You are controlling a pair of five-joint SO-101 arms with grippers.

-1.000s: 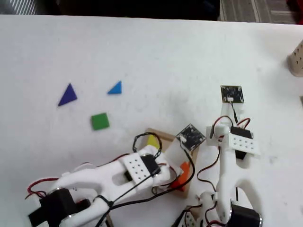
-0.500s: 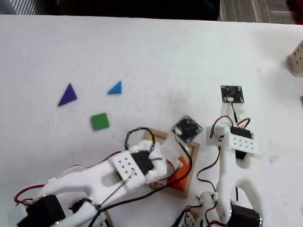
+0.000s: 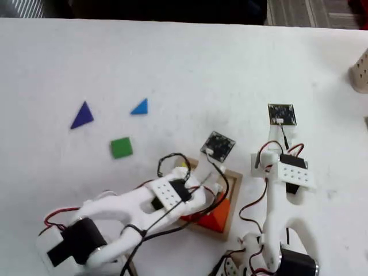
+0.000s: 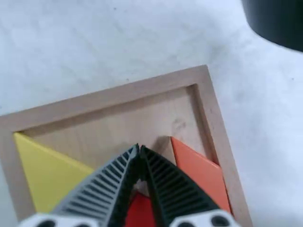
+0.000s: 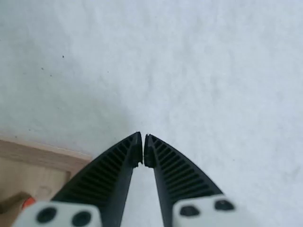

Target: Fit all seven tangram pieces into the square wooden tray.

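A white table runs back to dark floor. The left gripper, fingers pressed together on nothing, hangs over the square wooden tray. A yellow piece and an orange piece flank its tips, with a red piece beneath. The right gripper, also closed, sits just outside the rim. If the closed tips dipped, they could knock seated pieces askew. The purple triangle, blue triangle and green square lie well beyond both.

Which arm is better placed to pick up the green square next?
Probably left. The left hand, shut, is over the wooden tray, nearer the green square; the right hand is over bare table on the tray's far side.
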